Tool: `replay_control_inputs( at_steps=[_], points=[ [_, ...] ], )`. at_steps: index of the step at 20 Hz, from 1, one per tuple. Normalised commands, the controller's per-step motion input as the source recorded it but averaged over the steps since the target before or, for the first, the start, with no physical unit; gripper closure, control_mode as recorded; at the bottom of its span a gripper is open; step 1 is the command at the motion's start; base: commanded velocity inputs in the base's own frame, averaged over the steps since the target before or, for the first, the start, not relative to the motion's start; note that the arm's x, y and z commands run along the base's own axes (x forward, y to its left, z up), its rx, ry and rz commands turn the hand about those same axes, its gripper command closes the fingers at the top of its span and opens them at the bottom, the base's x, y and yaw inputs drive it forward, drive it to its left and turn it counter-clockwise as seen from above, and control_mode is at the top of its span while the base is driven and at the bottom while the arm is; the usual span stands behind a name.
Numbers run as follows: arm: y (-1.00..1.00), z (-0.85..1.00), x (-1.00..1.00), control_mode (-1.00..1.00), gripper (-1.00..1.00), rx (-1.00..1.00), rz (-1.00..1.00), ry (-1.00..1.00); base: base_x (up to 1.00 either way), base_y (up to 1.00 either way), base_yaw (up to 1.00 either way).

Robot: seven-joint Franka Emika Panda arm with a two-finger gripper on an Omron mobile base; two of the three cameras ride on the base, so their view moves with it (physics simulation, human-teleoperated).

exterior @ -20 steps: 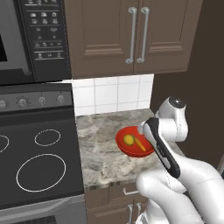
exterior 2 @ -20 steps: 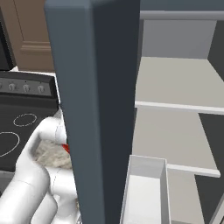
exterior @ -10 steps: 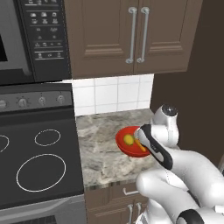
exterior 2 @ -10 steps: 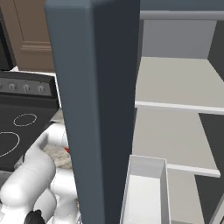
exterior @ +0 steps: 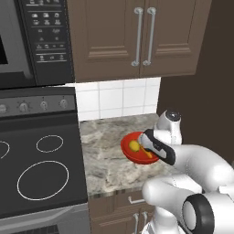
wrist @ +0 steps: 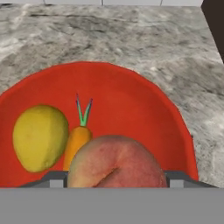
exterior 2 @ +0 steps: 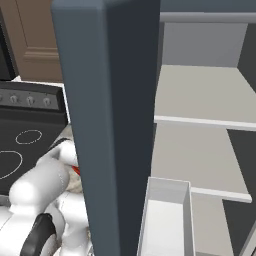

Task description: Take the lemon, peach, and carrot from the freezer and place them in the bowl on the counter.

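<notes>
The worktop [wrist: 131, 39] looks like mottled grey-beige marble, smooth with a soft sheen. The bowl [wrist: 131, 100] is glossy red, like glazed ceramic or plastic. The lemon [wrist: 39, 136] has a matt, faintly dimpled yellow skin; the peach [wrist: 116, 164] looks soft and matt; the carrot [wrist: 76, 142] is smooth orange. The cabinets [exterior: 137, 36] are brown wood with brushed metal handles [exterior: 142, 35]. The freezer [exterior 2: 115, 125] is matt blue-grey.

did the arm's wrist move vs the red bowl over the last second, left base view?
Yes. The wrist has moved left and down, further over the bowl, and now covers the bowl's right side. The bowl sits where it was on the counter.
</notes>
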Motion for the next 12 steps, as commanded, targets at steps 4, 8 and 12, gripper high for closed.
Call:
replay_control_inputs(
  at_steps=[4, 8, 12],
  points=[
    [0.0, -0.27, 0.24, -1.0, -1.0, 0.0, 0.0, 0.01, 0.0, 0.0, 0.0],
    [0.0, -0.06, 0.09, -1.0, -1.0, 0.0, 0.0, 0.01, 0.0, 0.0, 0.0],
    [0.0, 0.0, 0.0, -1.0, -1.0, 0.0, 0.0, 0.0, 0.0, 0.0, 0.0]
  ],
)
